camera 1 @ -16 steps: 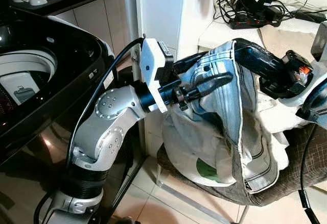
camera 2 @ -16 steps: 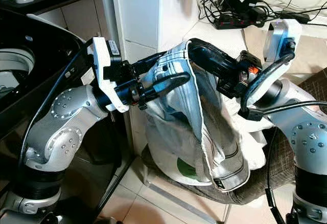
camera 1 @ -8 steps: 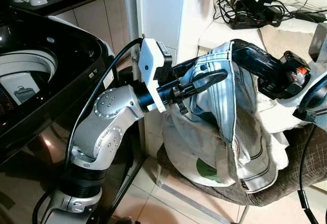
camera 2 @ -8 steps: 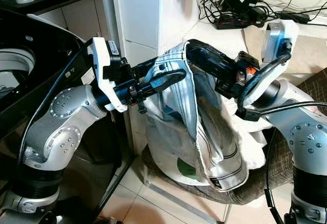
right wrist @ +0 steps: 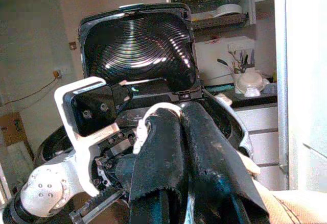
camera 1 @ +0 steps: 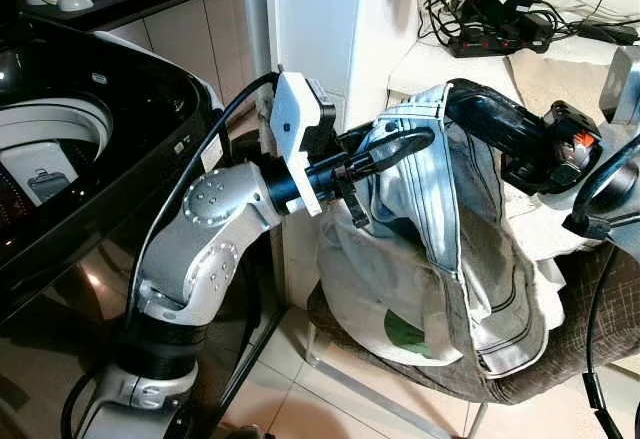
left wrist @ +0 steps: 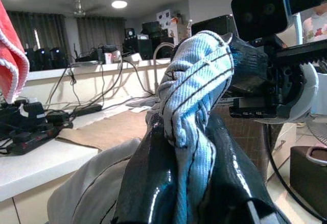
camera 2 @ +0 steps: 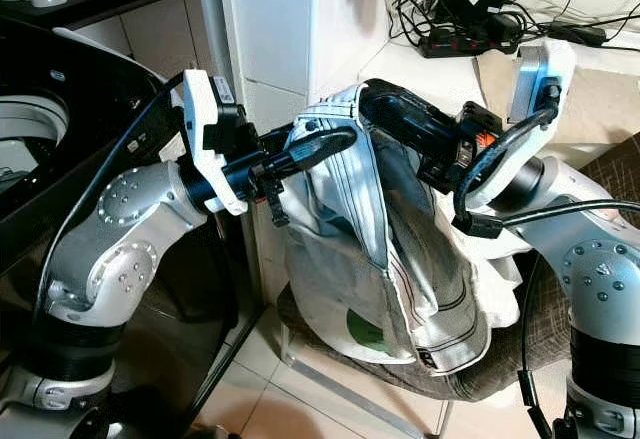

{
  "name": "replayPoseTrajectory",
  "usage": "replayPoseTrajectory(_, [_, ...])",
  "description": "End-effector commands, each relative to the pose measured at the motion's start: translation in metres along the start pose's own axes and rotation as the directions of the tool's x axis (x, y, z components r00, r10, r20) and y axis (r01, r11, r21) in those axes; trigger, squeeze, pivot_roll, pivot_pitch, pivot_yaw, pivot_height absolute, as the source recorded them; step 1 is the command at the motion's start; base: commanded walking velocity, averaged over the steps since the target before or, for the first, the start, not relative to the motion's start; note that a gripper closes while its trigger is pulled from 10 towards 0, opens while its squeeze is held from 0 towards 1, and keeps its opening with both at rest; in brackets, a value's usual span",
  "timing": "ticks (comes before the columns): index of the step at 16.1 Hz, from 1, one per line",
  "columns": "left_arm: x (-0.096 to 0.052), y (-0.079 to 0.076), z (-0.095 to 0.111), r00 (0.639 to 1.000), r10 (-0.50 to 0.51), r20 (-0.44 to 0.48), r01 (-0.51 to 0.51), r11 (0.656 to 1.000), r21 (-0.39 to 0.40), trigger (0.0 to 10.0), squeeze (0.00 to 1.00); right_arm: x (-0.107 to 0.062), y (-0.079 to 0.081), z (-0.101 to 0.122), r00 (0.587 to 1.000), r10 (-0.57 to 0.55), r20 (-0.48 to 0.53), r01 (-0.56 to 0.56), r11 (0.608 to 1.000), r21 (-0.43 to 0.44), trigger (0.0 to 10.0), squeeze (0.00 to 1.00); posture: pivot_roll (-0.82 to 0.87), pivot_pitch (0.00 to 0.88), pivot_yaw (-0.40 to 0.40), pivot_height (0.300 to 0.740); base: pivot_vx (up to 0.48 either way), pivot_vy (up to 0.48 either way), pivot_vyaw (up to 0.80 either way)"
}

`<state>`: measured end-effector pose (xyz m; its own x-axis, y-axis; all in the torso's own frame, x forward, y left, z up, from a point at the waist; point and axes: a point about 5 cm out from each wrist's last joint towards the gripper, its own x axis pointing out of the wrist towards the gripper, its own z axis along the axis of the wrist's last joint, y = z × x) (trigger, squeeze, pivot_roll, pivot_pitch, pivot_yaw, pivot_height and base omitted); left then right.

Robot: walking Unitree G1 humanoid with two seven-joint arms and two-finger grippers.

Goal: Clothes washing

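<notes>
As both arms hold nearly still, jeans (camera 1: 440, 189) waistband stays about as high as second ago; left fingers (camera 1: 395, 149), right fingers (camera 1: 480, 114) each clamp denim. Washer (camera 1: 60, 149) open at 9 o'clock: transfer underway.

We see pale blue denim jeans (camera 1: 440, 209) with darker seams hanging in loose folds, waistband uppermost and bunched into a tight roll, lower part draping over a heap of pale laundry (camera 1: 375, 289). The black top-loading washing machine (camera 1: 90, 159) stands alongside, lid raised.
</notes>
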<state>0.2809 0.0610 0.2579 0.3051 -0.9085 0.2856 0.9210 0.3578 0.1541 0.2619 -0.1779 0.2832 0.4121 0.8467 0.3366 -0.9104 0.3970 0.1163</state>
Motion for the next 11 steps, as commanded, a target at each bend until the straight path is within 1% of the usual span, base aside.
replayPoseTrajectory(1, [0.000,0.004,0.002,1.000,0.021,-0.009,-0.020,1.000,0.022,0.0,0.00,0.003,0.007,0.003,0.999,0.035,0.005,-0.035,0.999,-0.033,8.7,0.00,-0.06,0.000,0.019,0.740,0.000,0.000,0.00])
replayPoseTrajectory(2, [-0.001,0.009,0.002,0.999,0.051,-0.020,-0.050,0.998,0.047,0.0,0.00,0.004,0.004,0.001,1.000,0.012,-0.002,-0.012,0.999,-0.031,10.0,0.74,-0.06,0.000,0.019,0.740,0.000,0.000,0.00])
replayPoseTrajectory(3, [-0.003,0.015,0.003,0.996,0.080,-0.032,-0.078,0.995,0.069,0.0,0.00,0.005,0.004,0.002,1.000,0.012,0.009,-0.012,1.000,-0.008,10.0,1.00,-0.06,0.000,0.019,0.740,0.000,0.000,0.00])
replayPoseTrajectory(4, [-0.005,0.021,0.005,0.994,0.104,-0.039,-0.100,0.991,0.093,0.0,0.00,0.005,0.006,0.002,0.999,0.033,0.010,-0.033,0.999,-0.001,10.0,1.00,-0.06,0.000,0.019,0.740,0.000,0.000,0.00])
replayPoseTrajectory(5, [-0.014,0.038,0.015,0.987,0.149,-0.057,-0.138,0.977,0.163,0.0,0.00,0.005,0.008,0.003,1.000,0.023,-0.002,-0.023,1.000,-0.021,10.0,1.00,-0.04,0.000,0.024,0.740,0.000,0.000,0.00])
replayPoseTrajectory(6, [-0.021,0.050,0.023,0.982,0.177,-0.070,-0.159,0.965,0.211,0.0,0.00,0.006,0.009,0.003,1.000,0.017,-0.011,-0.017,0.999,-0.030,10.0,1.00,-0.04,0.000,0.024,0.740,0.000,0.000,0.00])
replayPoseTrajectory(7, [-0.036,0.072,0.045,0.969,0.232,-0.088,-0.195,0.931,0.309,0.0,0.00,0.004,0.015,0.001,0.998,0.059,-0.031,-0.061,0.997,-0.049,10.0,0.00,-0.03,0.000,0.030,0.740,0.000,0.000,0.00])
replayPoseTrajectory(8, [-0.048,0.087,0.063,0.957,0.273,-0.096,-0.218,0.900,0.378,0.0,0.00,0.004,0.017,0.000,0.997,0.067,-0.038,-0.069,0.996,-0.058,10.0,0.00,-0.03,0.000,0.034,0.740,0.000,0.000,0.00])
replayPoseTrajectory(9, [-0.053,0.093,0.072,0.951,0.293,-0.097,-0.230,0.883,0.409,0.0,0.00,0.004,0.018,-0.001,0.997,0.069,-0.040,-0.071,0.996,-0.056,10.0,0.00,-0.03,0.000,0.034,0.740,0.000,0.000,0.00])
replayPoseTrajectory(10, [-0.067,0.113,0.102,0.920,0.381,-0.090,-0.282,0.806,0.521,0.0,0.00,0.004,0.020,-0.001,0.997,0.069,-0.042,-0.071,0.995,-0.064,10.0,0.00,-0.03,0.000,0.036,0.740,0.000,0.000,0.00])
replayPoseTrajectory(11, [-0.072,0.120,0.112,0.905,0.416,-0.087,-0.300,0.770,0.562,0.0,0.00,0.004,0.020,-0.002,0.997,0.067,-0.040,-0.069,0.995,-0.066,10.0,0.00,-0.02,0.000,0.036,0.740,0.000,0.000,0.00])
